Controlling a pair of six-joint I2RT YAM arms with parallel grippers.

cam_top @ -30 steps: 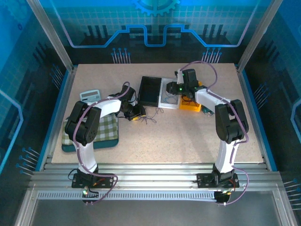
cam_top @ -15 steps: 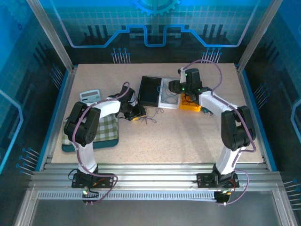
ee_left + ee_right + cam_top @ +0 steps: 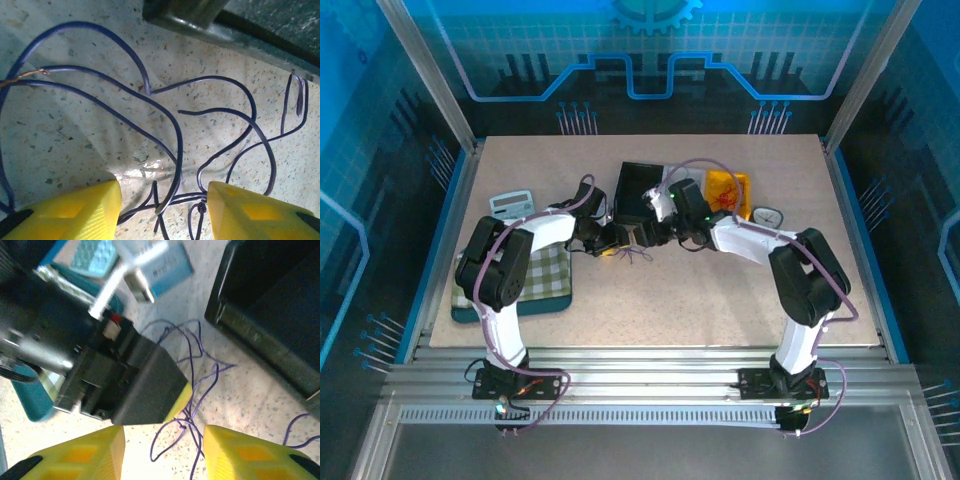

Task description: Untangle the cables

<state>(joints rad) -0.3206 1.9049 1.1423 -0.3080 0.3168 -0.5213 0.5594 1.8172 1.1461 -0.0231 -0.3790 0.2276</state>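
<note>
Cables point(image 3: 638, 256) lie in a loose purple-blue tangle on the worktop point(image 3: 720, 300), directly under the tips of both grippers.

Left gripper point(image 3: 164, 212) sits low over the pile with its jaws apart. Its yellow fingers point(image 3: 75, 212) stand on either side of the gap. Several strands run through that gap on the worktop and none is pinched. Ahead of the left gripper the strands fan out in wide loops. One strand ends in bare copper point(image 3: 30, 76) ahead and to its left. Just past the loops is the black bin point(image 3: 640, 190), its near wall straight ahead of this gripper.

Right gripper point(image 3: 165, 455) also has its jaws apart and grips nothing. Thin purple strands and a small knot lie just ahead of its gap. Close ahead and to its left is the black body of the left gripper, whose yellow tip is down at the cables. The black bin is ahead and to its right.

From above, the two grippers point at each other over the tangle, very near; whether they touch cannot be told.

Orange bin point(image 3: 728, 190) stands behind the right arm, well apart from the cables. Calculator point(image 3: 512, 203) and checked cloth point(image 3: 548, 272) lie beside the left arm, behind its gripper.
</note>
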